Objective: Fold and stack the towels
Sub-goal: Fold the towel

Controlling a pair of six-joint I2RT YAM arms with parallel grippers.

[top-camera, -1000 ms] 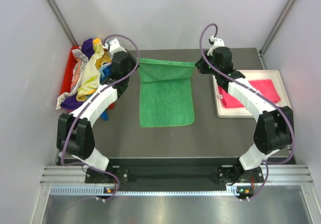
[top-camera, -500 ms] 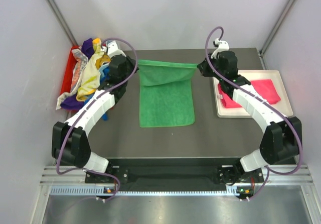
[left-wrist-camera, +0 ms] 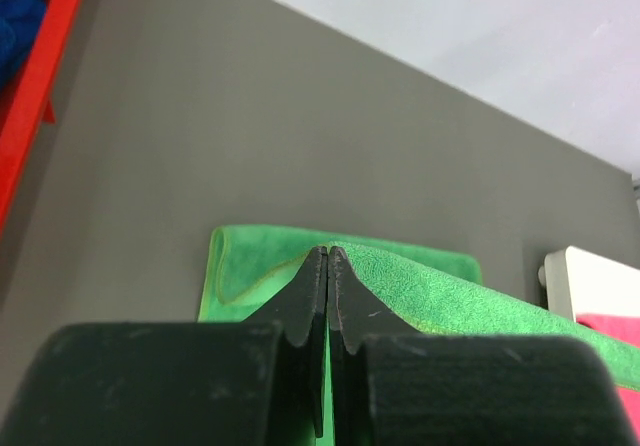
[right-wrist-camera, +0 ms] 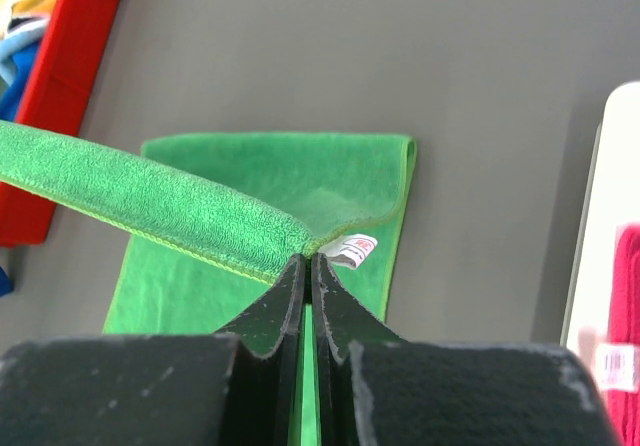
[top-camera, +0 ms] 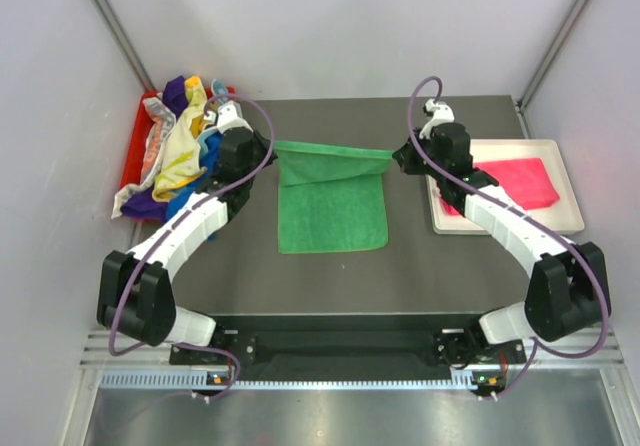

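— From where is the top camera looking?
— It is looking down from high above the near edge, from far away, and is taking in the whole surface (top-camera: 330,286).
— And the wrist cameras?
— Each one is sitting close behind its own pincer and is looking down past it. The left pincer (left-wrist-camera: 328,253) and the right pincer (right-wrist-camera: 308,258) are filling the bottom of their views.
— What are the views sharing?
— All three are showing the green towel (top-camera: 332,206), with the red bin (top-camera: 132,151) on the left and the white tray (top-camera: 540,148) on the right.

Fuzzy green terry towel (top-camera: 332,201) on matt grey table (top-camera: 400,266).
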